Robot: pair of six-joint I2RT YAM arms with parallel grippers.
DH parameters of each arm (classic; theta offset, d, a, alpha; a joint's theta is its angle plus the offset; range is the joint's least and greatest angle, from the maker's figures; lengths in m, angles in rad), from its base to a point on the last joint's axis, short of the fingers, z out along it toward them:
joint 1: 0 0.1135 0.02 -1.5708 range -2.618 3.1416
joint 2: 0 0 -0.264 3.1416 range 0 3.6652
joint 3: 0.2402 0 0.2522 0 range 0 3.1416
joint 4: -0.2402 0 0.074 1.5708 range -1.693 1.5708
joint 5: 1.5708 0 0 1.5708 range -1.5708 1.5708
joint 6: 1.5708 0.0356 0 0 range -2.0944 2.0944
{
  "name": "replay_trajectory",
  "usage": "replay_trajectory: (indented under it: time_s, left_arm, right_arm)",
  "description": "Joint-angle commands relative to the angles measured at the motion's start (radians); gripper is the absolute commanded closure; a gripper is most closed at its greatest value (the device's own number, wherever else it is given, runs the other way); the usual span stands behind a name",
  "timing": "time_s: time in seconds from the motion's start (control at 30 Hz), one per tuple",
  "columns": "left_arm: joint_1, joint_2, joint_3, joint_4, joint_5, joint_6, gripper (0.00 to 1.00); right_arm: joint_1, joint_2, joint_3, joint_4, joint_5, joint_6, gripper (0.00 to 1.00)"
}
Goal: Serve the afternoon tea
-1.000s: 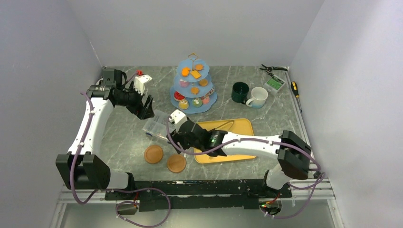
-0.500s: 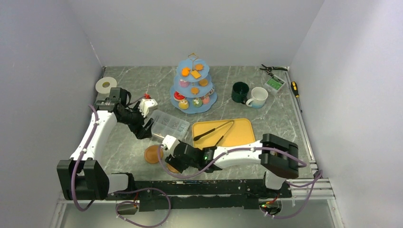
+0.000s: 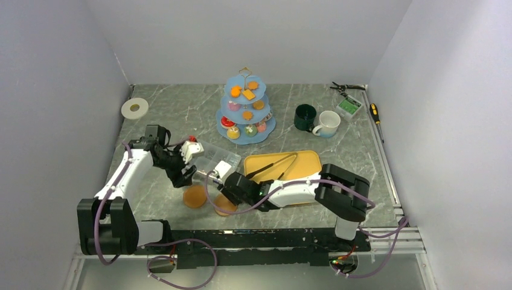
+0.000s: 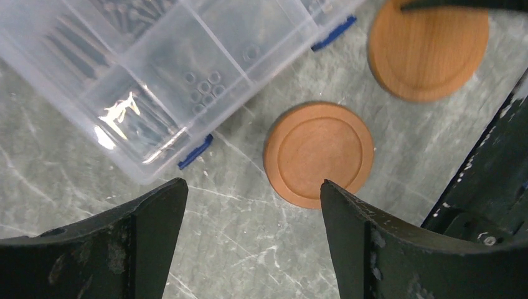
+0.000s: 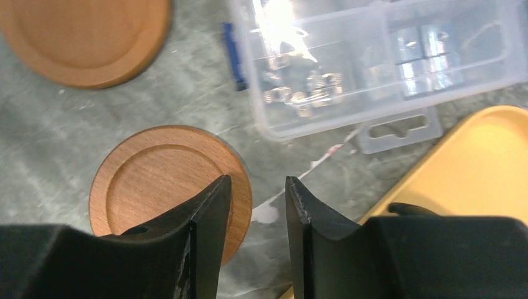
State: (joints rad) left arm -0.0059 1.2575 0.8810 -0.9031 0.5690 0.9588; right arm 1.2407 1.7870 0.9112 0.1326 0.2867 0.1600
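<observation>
Left jaws: wide open with nothing in them. I have them low over the counter (image 3: 181, 115), and the left coaster (image 4: 319, 154) lies just beyond the fingertips (image 4: 165, 205).
Right jaws: a narrow gap, and I see nothing between them. One finger (image 5: 208, 212) overlaps the rim of the right coaster (image 5: 171, 187); I cannot tell whether it touches.
Stand: the light-blue three-tier stand (image 3: 268, 128) is upright at the back of the counter, with its gold loop (image 3: 244, 70) on top.
Tea things: toy cakes and biscuits (image 3: 236, 91) sit on all three tiers.
Mugs: the dark-green mug (image 3: 305, 116) stands at the stand's 3 o'clock. The white mug (image 3: 329, 124) is just beside it at its 4 o'clock. Both are upright.
Tray: the yellow tray (image 3: 308, 160) is at the stand's 5 o'clock, with the black tongs (image 3: 272, 166) lying in it.
Box: the clear box (image 3: 211, 156) is at the tray's 9 o'clock and has small metal parts in its compartments.
Coasters: the two lie side by side but apart, at the box's 6 o'clock.
Far corners: a tape roll (image 3: 134, 108) is at the stand's 9 o'clock. Pliers (image 3: 347, 87) and a screwdriver (image 3: 375, 112) are at its 2 o'clock.
</observation>
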Motion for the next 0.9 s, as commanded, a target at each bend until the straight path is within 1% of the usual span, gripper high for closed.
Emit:
replay_trajectory:
  time_s: [0.0,0.1,0.3,0.47,0.67,0.87]
  left_arm:
    - [0.003,-0.049,-0.063,0.045,-0.019,0.161,0.16]
    - [0.003,-0.067,-0.099,0.055,-0.017,0.199,0.17]
    - [-0.004,-0.064,-0.145,0.070,-0.007,0.283,0.18]
    - [-0.043,-0.039,-0.200,0.116,-0.054,0.337,0.20]
    - [-0.113,0.018,-0.209,0.203,-0.101,0.305,0.27]
    - [-0.163,0.033,-0.231,0.238,-0.134,0.270,0.38]
  right_arm:
    - [-0.065,-0.010,-0.063,0.006,0.027,0.017,0.59]
    - [-0.104,-0.036,-0.084,0.011,0.030,0.015,0.59]
    - [-0.151,-0.057,-0.086,-0.033,0.060,0.001,0.60]
    - [-0.195,-0.102,-0.130,-0.060,0.092,0.023,0.61]
    - [-0.233,-0.168,-0.196,-0.103,0.127,0.079,0.62]
    - [-0.241,-0.247,-0.258,-0.124,0.137,0.123,0.62]
